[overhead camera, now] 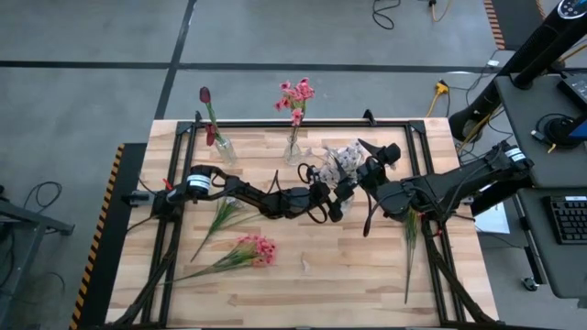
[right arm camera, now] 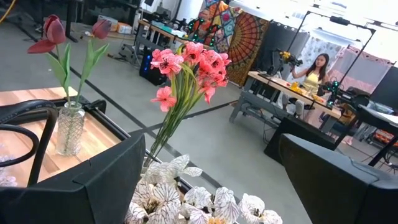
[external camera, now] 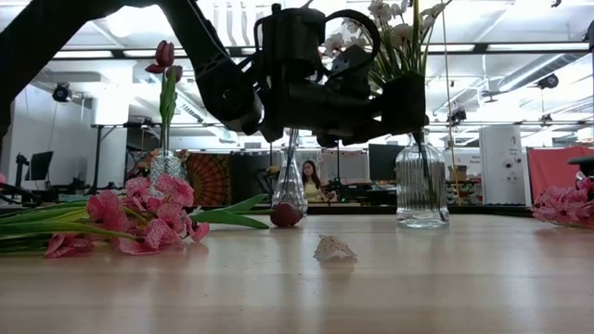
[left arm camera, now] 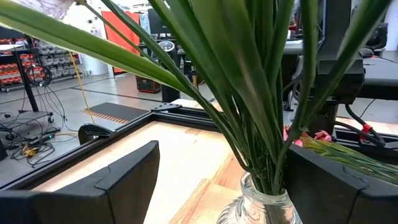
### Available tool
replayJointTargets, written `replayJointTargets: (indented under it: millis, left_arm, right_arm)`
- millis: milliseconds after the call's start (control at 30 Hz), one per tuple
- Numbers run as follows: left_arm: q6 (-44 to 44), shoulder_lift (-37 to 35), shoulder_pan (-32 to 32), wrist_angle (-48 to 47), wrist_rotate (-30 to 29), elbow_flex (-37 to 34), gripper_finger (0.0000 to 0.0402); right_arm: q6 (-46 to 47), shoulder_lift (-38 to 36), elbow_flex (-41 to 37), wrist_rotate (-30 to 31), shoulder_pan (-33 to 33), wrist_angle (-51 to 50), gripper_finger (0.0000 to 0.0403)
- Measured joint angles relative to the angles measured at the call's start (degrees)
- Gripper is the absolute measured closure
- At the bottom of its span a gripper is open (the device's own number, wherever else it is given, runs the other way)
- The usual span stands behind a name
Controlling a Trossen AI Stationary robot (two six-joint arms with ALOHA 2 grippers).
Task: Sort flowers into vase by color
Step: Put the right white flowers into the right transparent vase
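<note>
- Light wooden slatted table (overhead camera: 367, 275) with black frame; both dark arms reach in to meet near its middle, toward the far edge.
- Left gripper (overhead camera: 332, 203): fingers spread wide, one to each side of the neck of a clear ribbed glass vase (left arm camera: 261, 208) (not touching the glass, as far as the left wrist view shows). Green stems and leaves rise from that vase between the fingers.
- Right gripper (overhead camera: 374, 170): fingers spread apart, nothing between them; the white-lavender small-blossom spray (right arm camera: 186, 199) sits just below and ahead of it, atop the same vase.
- Beyond the right gripper: pink clustered blooms (right arm camera: 189, 62) upright in a second clear glass vase (overhead camera: 293, 149); farther to the side, dark red tulip buds (right arm camera: 53, 31) in a third glass vase (right arm camera: 68, 127).
- Near edge side of the left gripper: loose pink bunch on green stems (overhead camera: 252, 249) flat on the table; a leafy green stem (overhead camera: 220, 215) beside the left arm.
- Below the right arm: another green stem (overhead camera: 410, 247) lying flat.
- Smallest: a pale fallen petal (external camera: 334, 249) on the table.
</note>
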Motion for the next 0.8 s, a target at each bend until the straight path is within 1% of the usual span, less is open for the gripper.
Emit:
replayJointTargets:
  millis: [800]
  left_arm:
    - [0.0, -0.1, -0.1, 0.0, -0.4, 0.1, 0.0098]
  right_arm:
    - [1.2, 0.0, 0.0, 0.0, 0.0, 0.2, 0.0039]
